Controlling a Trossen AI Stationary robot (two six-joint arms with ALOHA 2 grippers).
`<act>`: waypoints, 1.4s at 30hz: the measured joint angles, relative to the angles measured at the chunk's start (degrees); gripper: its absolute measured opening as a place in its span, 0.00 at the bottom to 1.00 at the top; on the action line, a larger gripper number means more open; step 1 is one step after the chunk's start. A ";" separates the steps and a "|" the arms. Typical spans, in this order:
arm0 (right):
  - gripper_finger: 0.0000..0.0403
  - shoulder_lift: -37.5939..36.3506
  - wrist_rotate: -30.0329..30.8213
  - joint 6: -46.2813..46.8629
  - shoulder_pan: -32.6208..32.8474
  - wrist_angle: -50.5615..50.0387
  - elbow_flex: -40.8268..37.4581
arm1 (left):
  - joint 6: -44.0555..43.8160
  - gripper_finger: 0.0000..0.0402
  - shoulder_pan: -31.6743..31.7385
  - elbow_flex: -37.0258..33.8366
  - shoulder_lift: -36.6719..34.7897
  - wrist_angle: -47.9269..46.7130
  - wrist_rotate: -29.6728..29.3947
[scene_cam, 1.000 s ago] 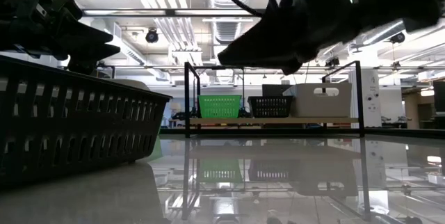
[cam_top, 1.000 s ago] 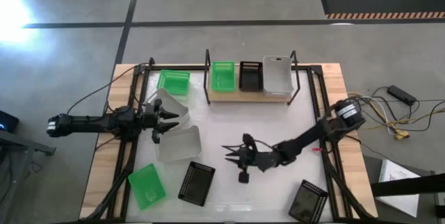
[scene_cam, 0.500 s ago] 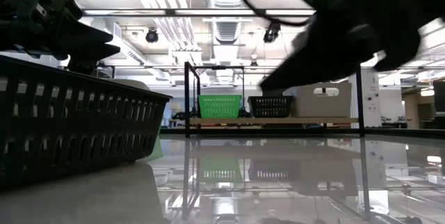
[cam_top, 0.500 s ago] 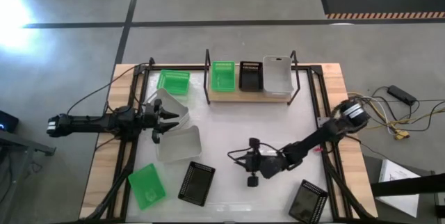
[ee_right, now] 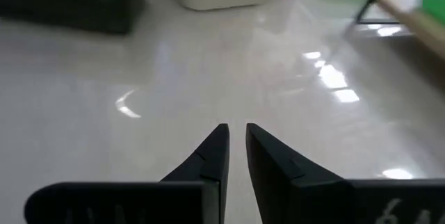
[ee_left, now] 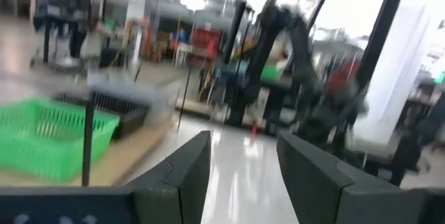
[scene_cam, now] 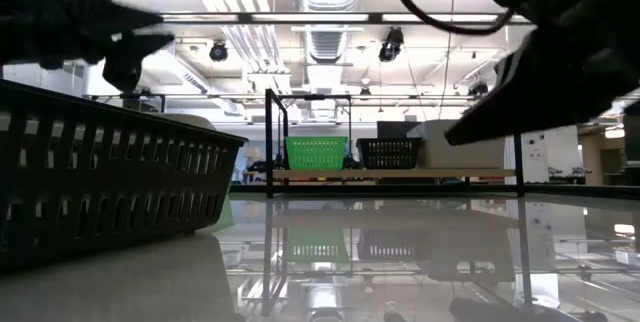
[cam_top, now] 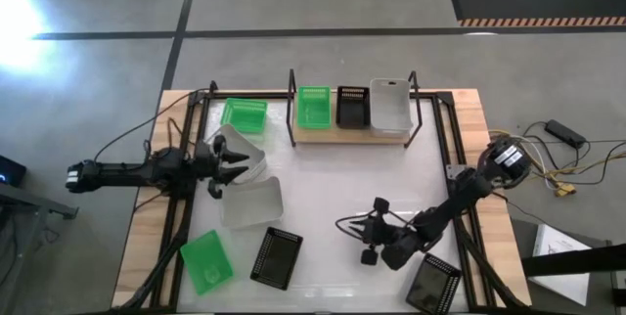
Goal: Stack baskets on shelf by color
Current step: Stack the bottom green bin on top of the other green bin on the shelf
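Baskets sit three abreast on the shelf (cam_top: 354, 132) at twelve o'clock on my table (cam_top: 333, 188): a green basket (cam_top: 313, 106), a black mesh basket (cam_top: 352, 106) and a white-grey basket (cam_top: 389, 106), each apparently empty from above, though I cannot tell whether any is a stack. Off the shelf I see a second green basket (cam_top: 244, 114) at eleven o'clock, two white-grey baskets (cam_top: 250, 201) at nine, a third green basket (cam_top: 206, 261) and another black basket (cam_top: 277, 257) at seven, and a last black basket (cam_top: 433, 283) at five, its corner cut off. My left hand (cam_top: 238, 160) hovers over the white-grey pair, fingers apart, holding nothing. My right hand (cam_top: 344, 225) hangs at five o'clock over bare table, fingers nearly together, empty. Low down, one black basket blocks much of the view.
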 joint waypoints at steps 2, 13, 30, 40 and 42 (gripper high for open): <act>0.11 1.14 3.44 0.75 0.03 0.33 -0.04 | -0.03 0.38 0.00 0.00 0.32 4.90 0.00; 0.11 4.39 7.79 0.79 -1.67 1.51 0.04 | -0.63 0.38 -0.01 0.00 8.07 24.95 2.04; 0.11 4.40 7.53 -0.61 -4.26 3.49 0.07 | 4.94 0.38 -6.32 14.76 44.53 41.00 5.84; 0.11 4.40 3.16 -0.13 -3.87 4.22 0.07 | 7.50 0.38 -8.80 34.99 63.79 26.39 5.81; 0.11 4.40 3.09 -0.11 -3.72 4.28 0.07 | 7.50 0.38 -9.42 39.34 66.08 20.22 5.40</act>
